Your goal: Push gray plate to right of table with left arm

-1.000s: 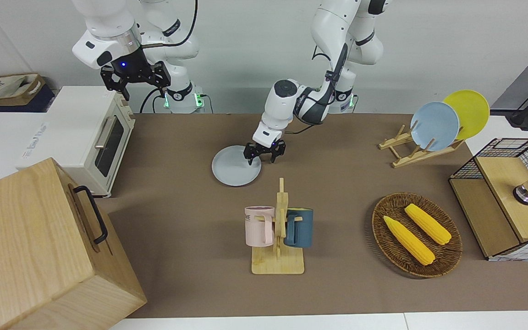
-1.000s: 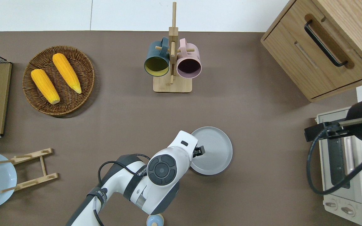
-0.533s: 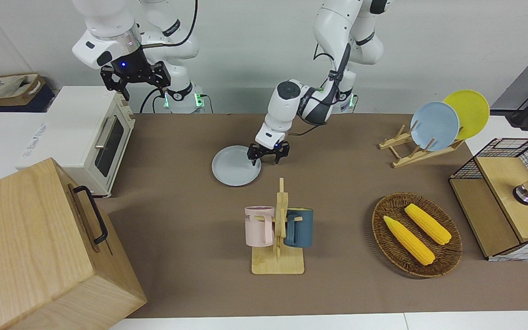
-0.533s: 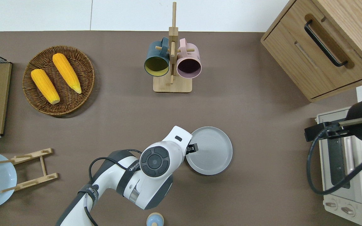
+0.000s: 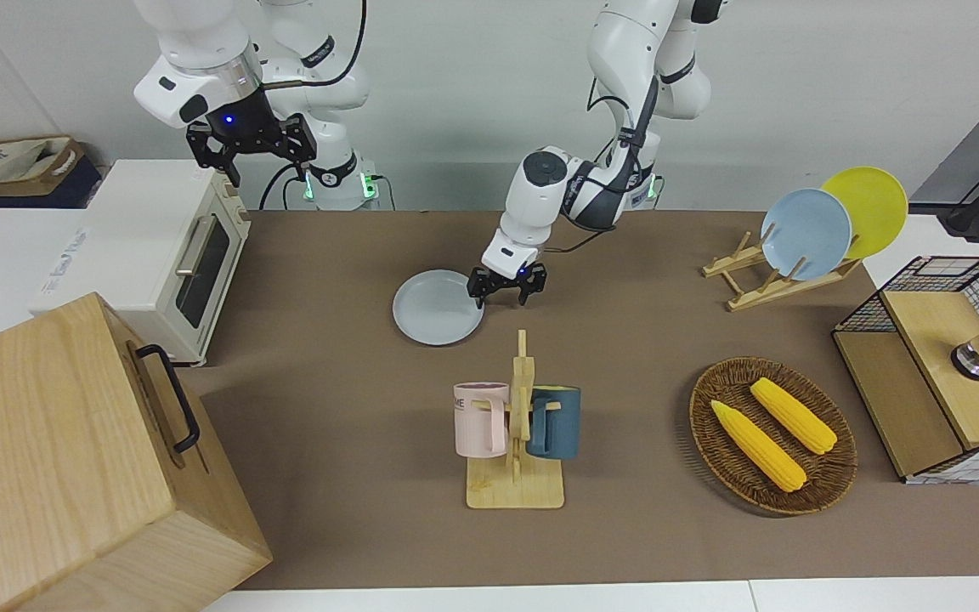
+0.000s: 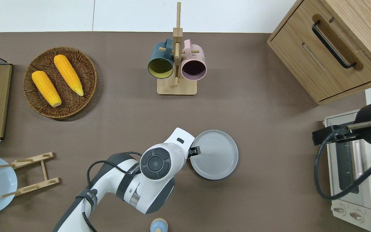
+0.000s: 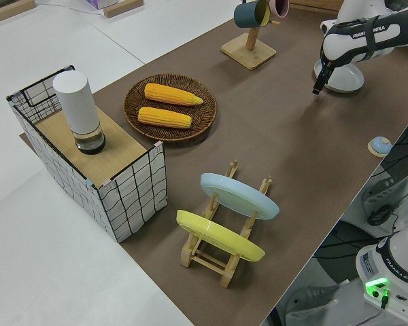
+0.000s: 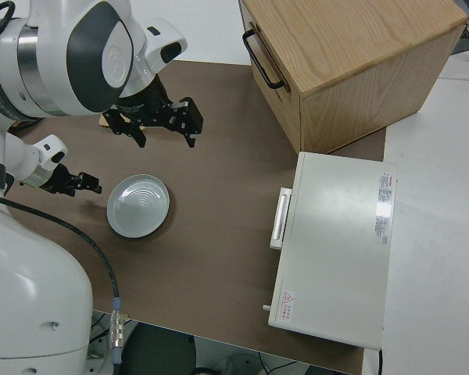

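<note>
The gray plate (image 5: 437,309) (image 6: 216,156) (image 8: 138,205) lies flat on the brown table (image 5: 328,382), near the robots' edge at mid-table. My left gripper (image 5: 506,291) is open and low at the plate's rim, on the side toward the left arm's end of the table. One fingertip (image 6: 195,150) is over the rim. It also shows in the left side view (image 7: 317,87) and the right side view (image 8: 70,181). My right gripper (image 5: 267,166) is open, empty and parked.
A mug rack (image 5: 515,425) with a pink and a teal mug stands farther from the robots than the plate. A toaster oven (image 5: 158,246) and a wooden drawer cabinet (image 5: 73,459) fill the right arm's end. A corn basket (image 5: 772,435) and a plate rack (image 5: 804,234) are toward the left arm's end.
My left gripper has slid off the plate's inside to its rim, toward the left arm's end. The plate and the right arm have not moved.
</note>
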